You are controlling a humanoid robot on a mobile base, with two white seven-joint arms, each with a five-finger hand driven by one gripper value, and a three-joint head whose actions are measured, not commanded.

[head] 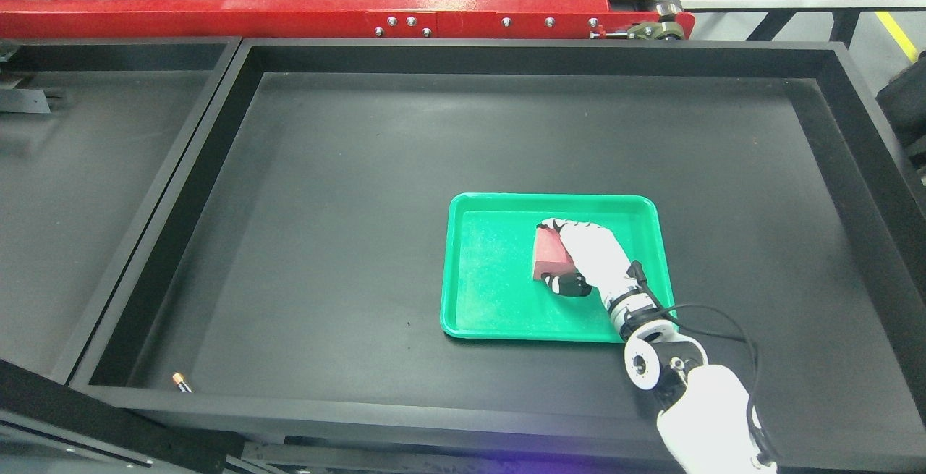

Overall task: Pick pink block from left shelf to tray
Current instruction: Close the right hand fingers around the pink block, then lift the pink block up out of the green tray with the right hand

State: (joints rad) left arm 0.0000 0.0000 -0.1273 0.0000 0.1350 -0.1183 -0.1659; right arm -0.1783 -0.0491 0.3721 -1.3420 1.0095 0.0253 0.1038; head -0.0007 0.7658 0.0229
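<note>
The pink block (548, 255) sits inside the green tray (485, 300), about at the tray's middle. My right hand (587, 253) comes in from the lower right and is wrapped around the block, with the fingers over its far end and the thumb at its near end. The hand covers the block's right side. I cannot tell whether the block rests on the tray floor or hangs just above it. My left arm does not show.
The tray lies in a big black walled bin (325, 170). A second black bin (79, 184) adjoins on the left. A small battery (181, 383) lies in the near left corner. A red beam (325, 22) runs along the back.
</note>
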